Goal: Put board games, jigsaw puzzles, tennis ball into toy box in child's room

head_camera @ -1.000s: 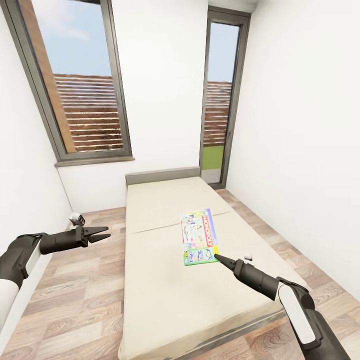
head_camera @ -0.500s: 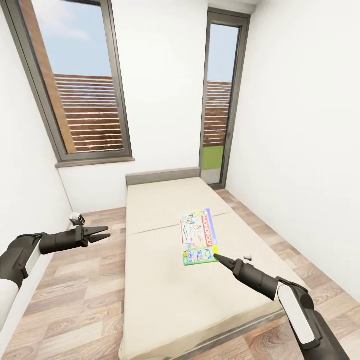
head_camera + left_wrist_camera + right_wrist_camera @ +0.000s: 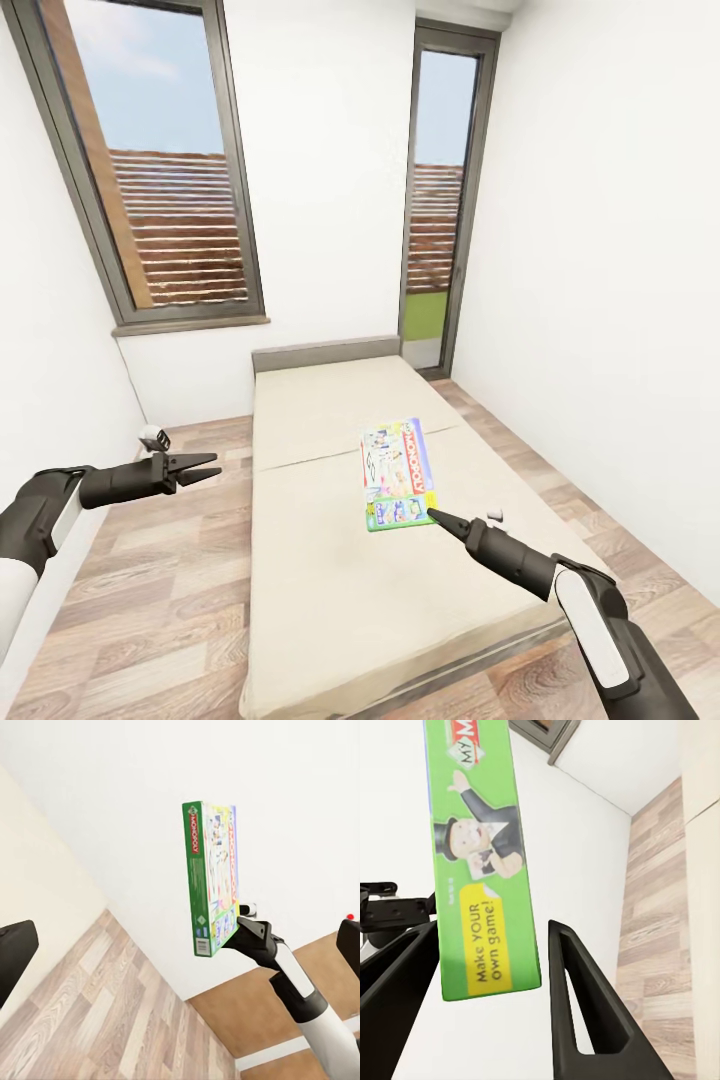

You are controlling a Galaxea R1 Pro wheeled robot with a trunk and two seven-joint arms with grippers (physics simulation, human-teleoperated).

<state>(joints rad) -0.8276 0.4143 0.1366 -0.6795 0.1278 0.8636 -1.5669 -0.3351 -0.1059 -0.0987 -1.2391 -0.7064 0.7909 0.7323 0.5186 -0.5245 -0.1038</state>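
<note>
Beige mattress of the bed (image 3: pixel 330 560) is seen running away from the head camera toward a low grey headboard (image 3: pixel 325 352), with one board game (image 3: pixel 399 474) held in the air above it by the right gripper, right of the middle. The right gripper (image 3: pixel 437 518) is held just at the near corner of that box, its black fingers (image 3: pixel 585 1012) parted, with the green box edge seen between them in the right wrist view. The left gripper (image 3: pixel 203 467) is held out over the wood-plank floor (image 3: pixel 170 590) beside the bed, its fingers spread and holding nothing.
</note>
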